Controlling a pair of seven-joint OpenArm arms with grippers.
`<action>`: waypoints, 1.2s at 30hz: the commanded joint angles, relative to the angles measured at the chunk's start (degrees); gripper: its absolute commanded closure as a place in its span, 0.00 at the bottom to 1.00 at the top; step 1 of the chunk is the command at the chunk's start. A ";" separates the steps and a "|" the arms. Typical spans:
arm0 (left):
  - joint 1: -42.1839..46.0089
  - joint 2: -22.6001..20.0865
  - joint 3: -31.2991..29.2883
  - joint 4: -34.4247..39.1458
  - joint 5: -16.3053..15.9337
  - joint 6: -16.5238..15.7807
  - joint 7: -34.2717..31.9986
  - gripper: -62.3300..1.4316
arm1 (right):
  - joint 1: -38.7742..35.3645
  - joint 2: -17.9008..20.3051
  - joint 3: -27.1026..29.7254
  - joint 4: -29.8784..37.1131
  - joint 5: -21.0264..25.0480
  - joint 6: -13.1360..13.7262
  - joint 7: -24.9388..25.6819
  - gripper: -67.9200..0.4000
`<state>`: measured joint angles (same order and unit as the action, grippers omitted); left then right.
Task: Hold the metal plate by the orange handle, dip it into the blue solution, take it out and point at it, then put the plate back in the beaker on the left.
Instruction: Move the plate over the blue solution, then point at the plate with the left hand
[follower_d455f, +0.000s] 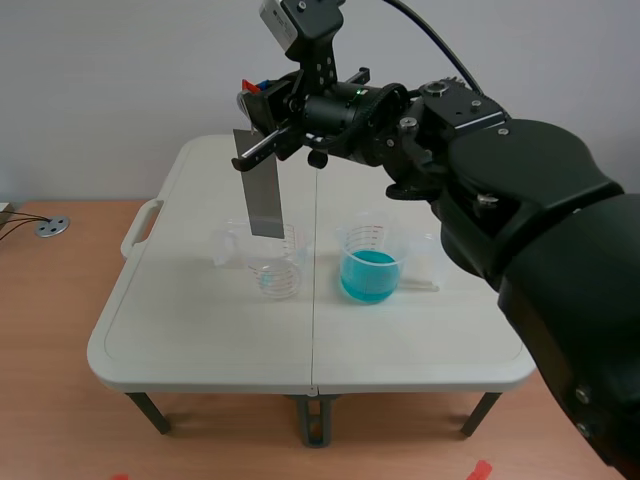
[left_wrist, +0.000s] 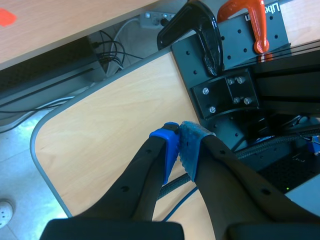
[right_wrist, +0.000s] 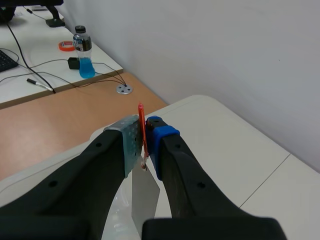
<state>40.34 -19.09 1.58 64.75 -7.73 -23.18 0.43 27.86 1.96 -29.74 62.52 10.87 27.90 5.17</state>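
The grey metal plate (follower_d455f: 262, 190) hangs upright from its orange handle (follower_d455f: 250, 87), and my right gripper (follower_d455f: 262, 102) is shut on that handle, reaching in from the right past the table's middle. The plate's lower edge is level with the rim of the clear left beaker (follower_d455f: 272, 265); whether it is inside, I cannot tell. The beaker of blue solution (follower_d455f: 370, 265) stands to its right. In the right wrist view the orange handle (right_wrist: 141, 125) is pressed between the fingers and the plate (right_wrist: 145, 200) hangs below. My left gripper (left_wrist: 180, 137) is shut on nothing over a wooden desk.
The white folding table (follower_d455f: 200, 340) has a carry handle (follower_d455f: 140, 228) on its left edge. A bottle with blue liquid (right_wrist: 84, 52), an orange tape roll (right_wrist: 66, 46) and cables lie on a far desk. An orange clamp (left_wrist: 250, 20) and a black mount are ahead of my left gripper.
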 joint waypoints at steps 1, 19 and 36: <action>-0.52 -0.17 -0.61 0.87 -0.35 -0.31 -0.55 0.93 | 0.44 0.31 0.50 2.75 0.70 -0.24 0.13 0.98; -6.25 -1.29 -9.57 8.22 -4.98 -0.52 -0.15 0.93 | -10.82 7.26 6.05 30.40 6.34 -1.55 -8.85 0.98; -7.89 -3.82 -15.96 28.46 -5.01 -0.63 -0.55 0.93 | -17.86 15.87 13.55 40.46 13.35 -2.99 -10.82 0.98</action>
<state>33.54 -22.79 -14.17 92.92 -12.23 -23.79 0.62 9.26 17.12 -16.86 102.21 23.07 25.12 -6.66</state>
